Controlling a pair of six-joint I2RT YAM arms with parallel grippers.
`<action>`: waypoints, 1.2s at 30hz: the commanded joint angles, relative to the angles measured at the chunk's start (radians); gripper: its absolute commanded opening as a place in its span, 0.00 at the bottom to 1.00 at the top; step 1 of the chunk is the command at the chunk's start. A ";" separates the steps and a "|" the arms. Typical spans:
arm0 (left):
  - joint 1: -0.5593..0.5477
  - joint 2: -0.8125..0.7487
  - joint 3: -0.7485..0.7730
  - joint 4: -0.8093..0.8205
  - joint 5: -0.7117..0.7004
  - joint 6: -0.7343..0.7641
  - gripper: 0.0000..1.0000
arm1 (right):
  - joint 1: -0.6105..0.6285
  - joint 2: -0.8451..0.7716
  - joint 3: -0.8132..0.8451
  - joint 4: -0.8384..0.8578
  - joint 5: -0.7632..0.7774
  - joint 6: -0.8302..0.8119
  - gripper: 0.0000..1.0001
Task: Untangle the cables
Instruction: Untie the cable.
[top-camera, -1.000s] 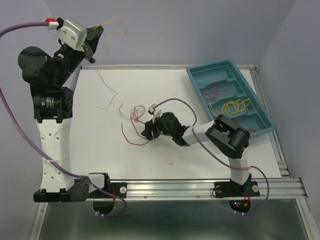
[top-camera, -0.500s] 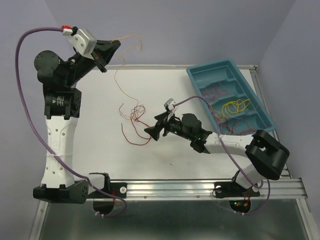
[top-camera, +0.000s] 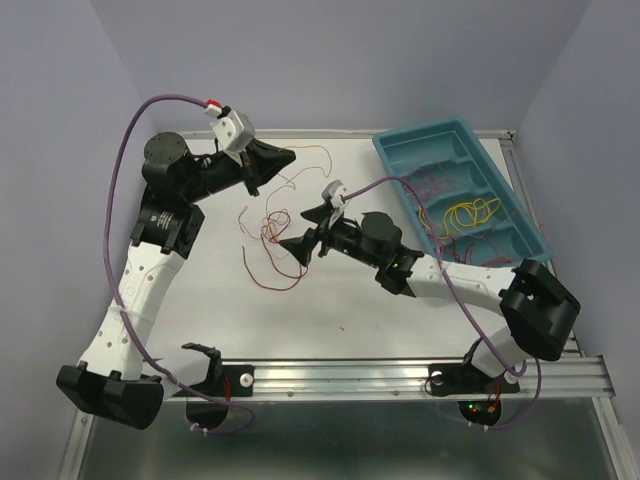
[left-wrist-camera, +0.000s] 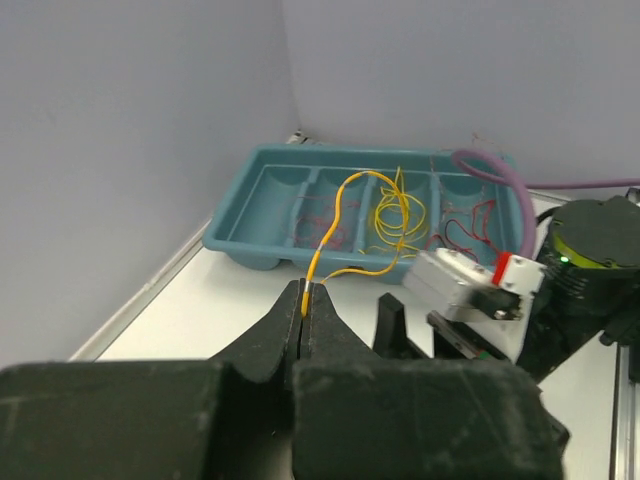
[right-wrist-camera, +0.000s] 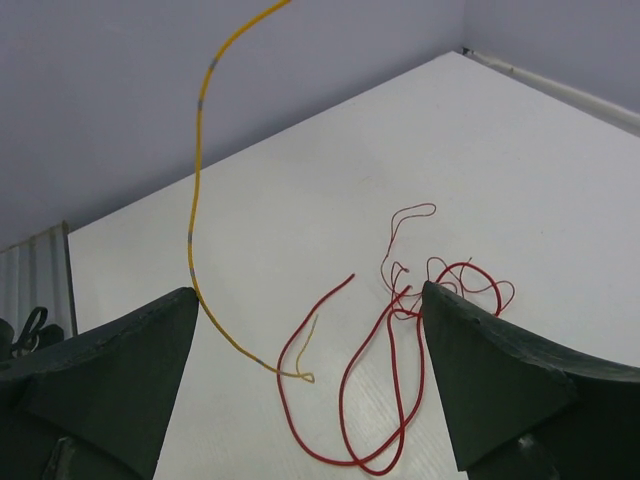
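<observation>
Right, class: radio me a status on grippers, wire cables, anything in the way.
Left gripper shut on thin orange wire strand. Right gripper open, aimed at loose red wire tangle. Orange tail ends beside the red wires.

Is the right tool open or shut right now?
Open: the right tool's fingers stand wide apart above the red cables, gripping nothing.
</observation>
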 joint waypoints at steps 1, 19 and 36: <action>-0.045 -0.058 -0.015 0.049 -0.011 0.001 0.00 | 0.014 0.036 0.112 -0.008 -0.009 -0.045 0.96; -0.085 -0.020 -0.017 -0.001 -0.068 0.060 0.00 | 0.016 0.098 0.178 0.026 -0.208 -0.004 0.57; -0.092 0.080 -0.080 0.035 -0.064 0.097 0.10 | 0.014 -0.152 0.020 -0.162 0.347 0.145 0.01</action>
